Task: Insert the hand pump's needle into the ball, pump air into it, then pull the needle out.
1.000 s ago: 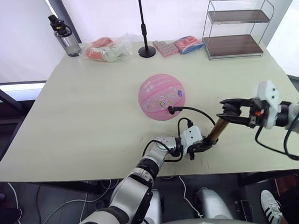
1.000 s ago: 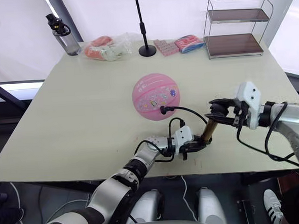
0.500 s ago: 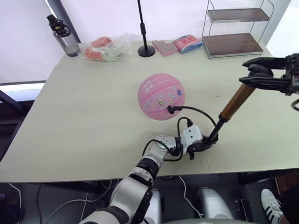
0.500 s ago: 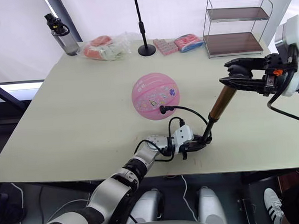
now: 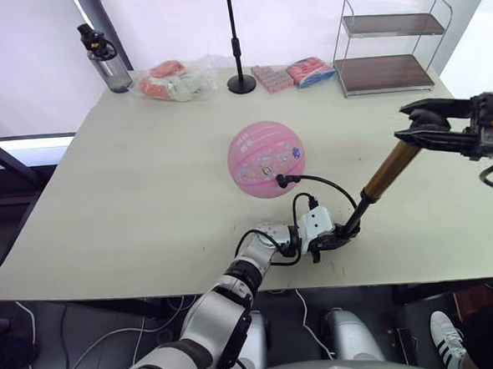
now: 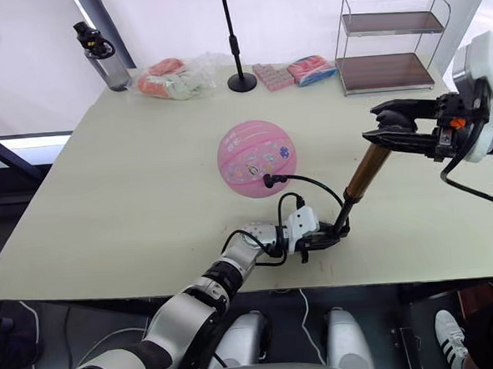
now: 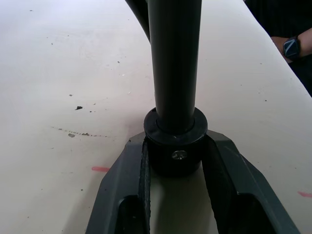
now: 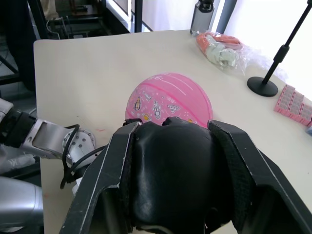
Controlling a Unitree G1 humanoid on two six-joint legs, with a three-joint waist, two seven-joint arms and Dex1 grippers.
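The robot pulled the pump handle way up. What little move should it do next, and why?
Probably push the handle back down. The right gripper holds the handle of the hand pump with the pump drawn out long, the left gripper clamps the pump's base on the table, and the hose runs to the ball. A downstroke should send that air into the ball.
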